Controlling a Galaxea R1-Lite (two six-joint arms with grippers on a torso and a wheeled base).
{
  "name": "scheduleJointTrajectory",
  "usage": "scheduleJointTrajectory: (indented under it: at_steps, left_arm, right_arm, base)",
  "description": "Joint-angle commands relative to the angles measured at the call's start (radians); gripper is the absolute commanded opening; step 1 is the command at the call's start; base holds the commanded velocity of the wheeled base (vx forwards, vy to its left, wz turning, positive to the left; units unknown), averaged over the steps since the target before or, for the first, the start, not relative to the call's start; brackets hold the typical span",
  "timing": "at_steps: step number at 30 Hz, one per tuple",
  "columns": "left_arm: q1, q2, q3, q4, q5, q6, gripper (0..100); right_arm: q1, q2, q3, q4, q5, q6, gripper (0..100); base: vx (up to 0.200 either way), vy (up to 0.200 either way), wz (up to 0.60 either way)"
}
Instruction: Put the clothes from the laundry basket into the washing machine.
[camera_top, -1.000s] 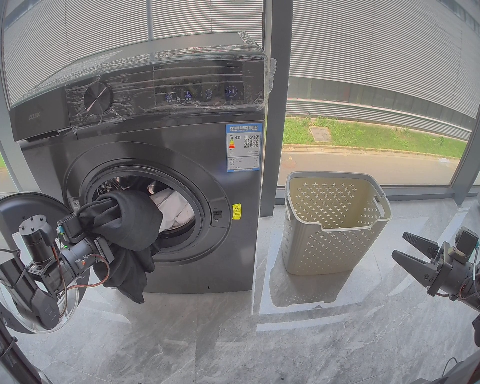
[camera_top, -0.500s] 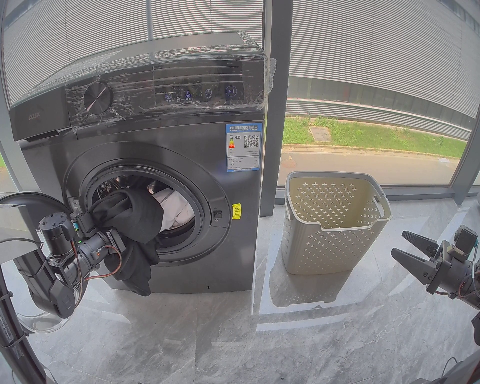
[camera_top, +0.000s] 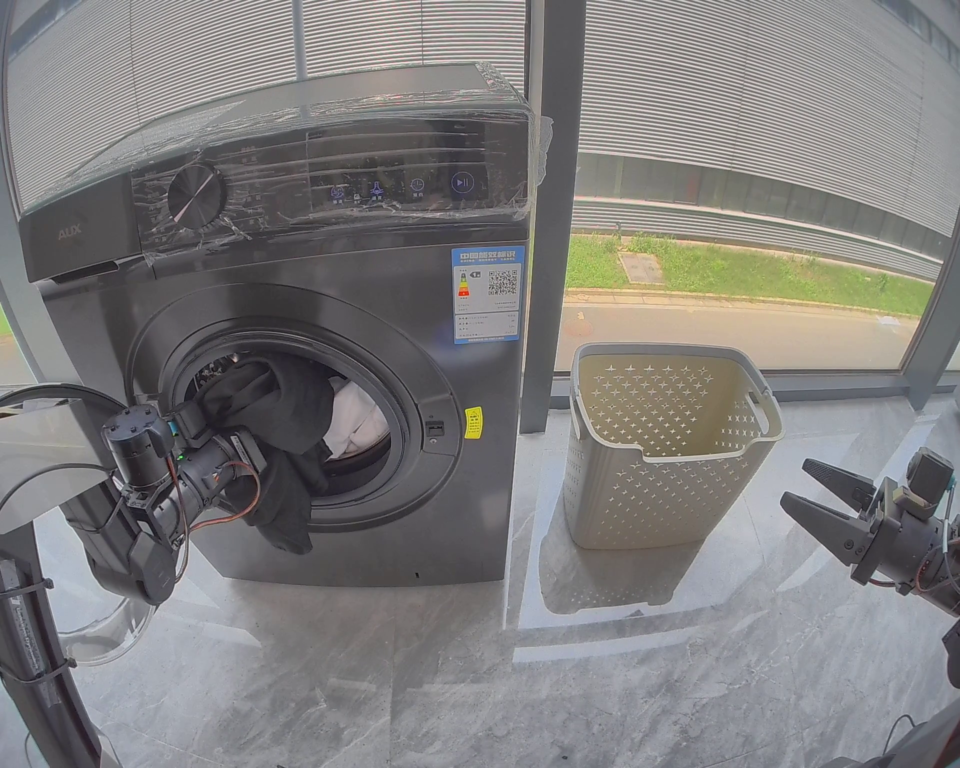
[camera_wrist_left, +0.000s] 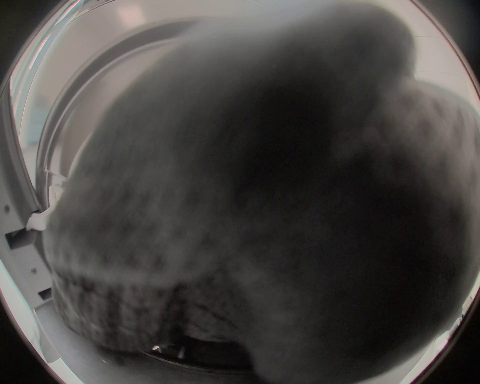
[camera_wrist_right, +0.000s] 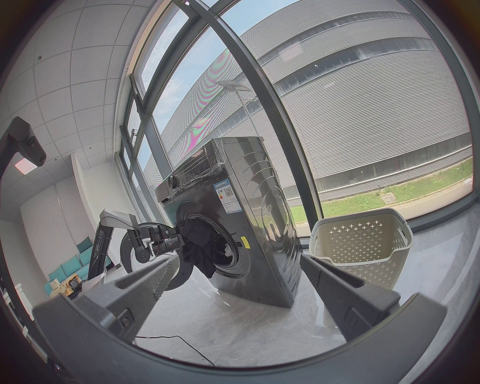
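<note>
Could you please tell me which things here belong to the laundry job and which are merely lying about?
Job in hand:
dark grey front-loading washing machine
black garment, hanging half out of the machine
white garment, inside the machine
beige perforated plastic laundry basket

Lying about:
teal sofa
thin black cable

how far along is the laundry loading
Done: the laundry basket looks empty as far as its inside shows, and a white garment lies in the washing machine. In hand: a black garment bunched over the left gripper at the door opening, its lower part hanging outside the rim. Left: getting that part inside. The right gripper is open, apart from the basket.
</note>
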Motion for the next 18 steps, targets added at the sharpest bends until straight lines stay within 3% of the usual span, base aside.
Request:
scheduleJointTrajectory:
  at_steps: [1,10,18]
  left_arm:
    - [-0.001,0.055,-0.072,0.000,0.014,-0.002,0]
    - [-0.003,0.141,-0.100,-0.002,0.015,0.002,0]
    - [-0.003,0.227,-0.314,0.000,0.038,-0.002,0]
  right_arm:
    - [0.001,0.017,-0.009,0.000,0.000,-0.001,100]
    - [0.001,0.031,-0.027,-0.001,0.000,-0.001,100]
    - [0.001,0.053,-0.027,-0.001,0.000,-0.001,100]
  base:
    - [0.000,0.000,0.00]
    - [0.000,0.000,0.00]
    - [0.000,0.000,0.00]
